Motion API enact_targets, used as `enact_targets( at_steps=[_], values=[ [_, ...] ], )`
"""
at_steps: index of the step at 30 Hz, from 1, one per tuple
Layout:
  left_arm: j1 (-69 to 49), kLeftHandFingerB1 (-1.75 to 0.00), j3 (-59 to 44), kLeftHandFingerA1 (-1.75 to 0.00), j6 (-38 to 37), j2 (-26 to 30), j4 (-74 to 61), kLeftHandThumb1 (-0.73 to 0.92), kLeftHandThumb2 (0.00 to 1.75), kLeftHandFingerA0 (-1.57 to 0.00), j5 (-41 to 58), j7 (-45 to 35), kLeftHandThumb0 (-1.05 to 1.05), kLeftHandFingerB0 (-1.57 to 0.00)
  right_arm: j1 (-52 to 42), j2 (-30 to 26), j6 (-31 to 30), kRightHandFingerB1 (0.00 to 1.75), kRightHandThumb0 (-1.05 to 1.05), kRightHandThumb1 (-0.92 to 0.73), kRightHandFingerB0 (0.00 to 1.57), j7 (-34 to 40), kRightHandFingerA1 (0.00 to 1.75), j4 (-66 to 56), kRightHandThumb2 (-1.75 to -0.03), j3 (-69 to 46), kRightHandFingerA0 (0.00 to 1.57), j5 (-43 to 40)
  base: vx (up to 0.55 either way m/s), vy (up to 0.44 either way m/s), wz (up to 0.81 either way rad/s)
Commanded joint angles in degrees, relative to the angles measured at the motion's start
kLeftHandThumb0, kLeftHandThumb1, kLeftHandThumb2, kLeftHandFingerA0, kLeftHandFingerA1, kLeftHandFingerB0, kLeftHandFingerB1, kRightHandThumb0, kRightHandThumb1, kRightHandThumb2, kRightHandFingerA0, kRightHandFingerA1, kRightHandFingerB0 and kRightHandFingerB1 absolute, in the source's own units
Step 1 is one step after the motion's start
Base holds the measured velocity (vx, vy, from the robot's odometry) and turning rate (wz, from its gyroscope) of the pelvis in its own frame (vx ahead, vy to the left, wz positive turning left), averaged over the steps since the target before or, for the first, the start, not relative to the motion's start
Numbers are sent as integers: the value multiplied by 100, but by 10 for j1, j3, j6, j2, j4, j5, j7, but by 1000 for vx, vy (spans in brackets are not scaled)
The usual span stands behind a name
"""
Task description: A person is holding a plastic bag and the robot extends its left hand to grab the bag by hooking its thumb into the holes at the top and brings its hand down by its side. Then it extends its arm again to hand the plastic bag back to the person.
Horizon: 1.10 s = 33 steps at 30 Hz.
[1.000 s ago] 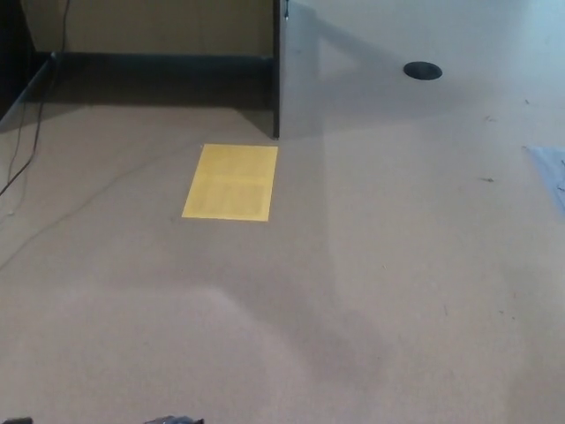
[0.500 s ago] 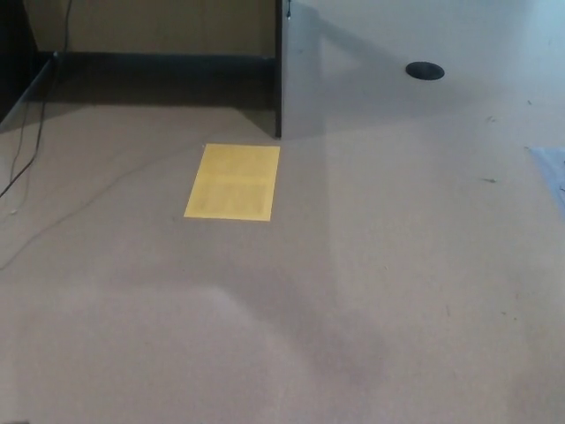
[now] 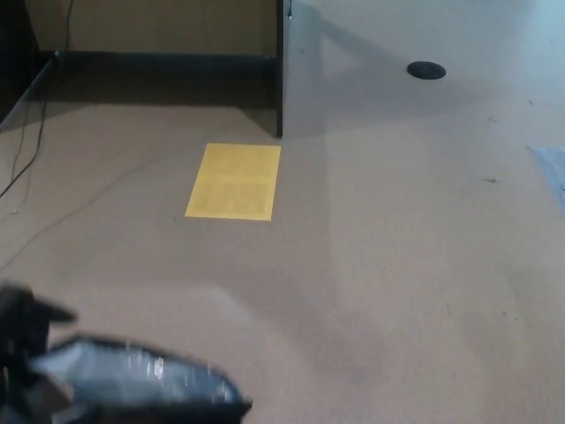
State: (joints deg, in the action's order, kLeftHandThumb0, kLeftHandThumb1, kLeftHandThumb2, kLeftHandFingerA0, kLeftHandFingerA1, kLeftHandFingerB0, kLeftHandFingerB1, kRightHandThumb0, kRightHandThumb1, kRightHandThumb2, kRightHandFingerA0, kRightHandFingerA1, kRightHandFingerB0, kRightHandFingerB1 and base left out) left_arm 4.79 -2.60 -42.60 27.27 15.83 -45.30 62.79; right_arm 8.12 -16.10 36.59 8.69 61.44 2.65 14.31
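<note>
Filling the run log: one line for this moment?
left hand: lower left, carrying plastic bag | right hand: out of view | person: unseen

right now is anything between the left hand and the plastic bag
Nothing visible does: the black left hand at the lower left corner already touches the dark shiny plastic bag. Whether its thumb is hooked in is too blurred to tell.

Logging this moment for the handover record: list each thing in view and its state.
left hand: at lower left edge, blurred, on the plastic bag.
plastic bag: dark, crumpled, held at bottom left.
yellow sheet: lying flat on the floor.
cable: slack along the floor.
right hand: not in view.
</note>
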Motion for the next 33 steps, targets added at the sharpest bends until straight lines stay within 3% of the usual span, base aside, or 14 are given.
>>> enact_targets(
  at_steps=[1,4,5,9,10,11,12,16,17,18,30,31,32,33],
  values=[
    [69,-116,-29,-167,44,4,-45,55,104,-92,66,-84,-2,-81,2,-6,-10,44,-32,-69,58,-2,54,-4,-60,-7,84,-9,0,0,0],
    [120,-119,-33,-163,69,-2,-69,57,99,-95,68,-113,-1,-82,4,-9,-9,44,-32,-69,58,2,54,-3,-61,-6,85,-4,0,0,0],
    [135,-118,-33,-156,77,-5,-75,50,102,-110,69,-124,-3,-89,5,-9,-9,44,-32,-69,58,4,54,-4,-60,-5,85,-3,0,0,0],
    [207,-115,-22,-168,101,-20,-97,56,101,-96,73,-164,-5,-85,5,-13,-13,44,-30,-69,57,-1,53,-7,-60,-8,83,-5,0,0,0],
    [235,-118,-14,-154,119,-34,-113,51,103,-115,69,-179,-7,-90,4,-15,-11,44,-28,-68,58,-3,54,-6,-60,-9,84,-7,0,0,0],
    [247,-118,-12,-154,130,-40,-118,51,103,-115,62,-185,-7,-90,7,-15,-9,44,-28,-68,58,-2,54,-3,-60,-10,84,-7,0,0,0],
    [257,-128,-8,-172,144,-47,-135,57,103,-96,61,-203,-7,-81,3,-13,-3,45,-28,-68,59,0,55,-1,-60,-11,85,-7,0,0,0],
    [285,-123,6,-167,172,-72,-172,54,107,-103,72,-247,-6,-87,-17,-14,-1,45,-29,-69,61,8,53,-10,-60,-2,86,7,0,0,0],
    [296,-109,10,-135,172,-74,-172,52,114,-125,66,-250,-6,-90,-19,-14,4,45,-31,-68,60,10,54,-9,-61,0,86,8,0,0,0],
    [311,-121,15,-167,177,-79,-170,57,102,-96,61,-256,-7,-83,-20,-12,2,44,-29,-69,62,7,53,-9,-59,-1,86,5,0,0,0],
    [452,-123,85,-165,213,-127,-109,73,70,-97,14,-280,-15,-74,-31,-11,-4,46,-27,-68,64,4,54,-11,-60,5,87,5,0,0,0],
    [457,-123,88,-165,216,-130,-107,73,70,-97,12,-282,-15,-74,-34,-11,-1,46,-27,-68,64,5,54,-10,-60,6,87,5,0,0,0],
    [474,-111,99,-136,221,-138,-96,55,100,-124,1,-278,-16,-79,-37,-13,8,46,-28,-67,64,7,54,-8,-59,7,88,6,0,0,0],
    [484,-112,105,-136,227,-143,-90,56,103,-123,-4,-275,-17,-80,-38,-13,12,46,-29,-67,65,8,55,-5,-60,8,88,6,0,0,0]
  ],
)
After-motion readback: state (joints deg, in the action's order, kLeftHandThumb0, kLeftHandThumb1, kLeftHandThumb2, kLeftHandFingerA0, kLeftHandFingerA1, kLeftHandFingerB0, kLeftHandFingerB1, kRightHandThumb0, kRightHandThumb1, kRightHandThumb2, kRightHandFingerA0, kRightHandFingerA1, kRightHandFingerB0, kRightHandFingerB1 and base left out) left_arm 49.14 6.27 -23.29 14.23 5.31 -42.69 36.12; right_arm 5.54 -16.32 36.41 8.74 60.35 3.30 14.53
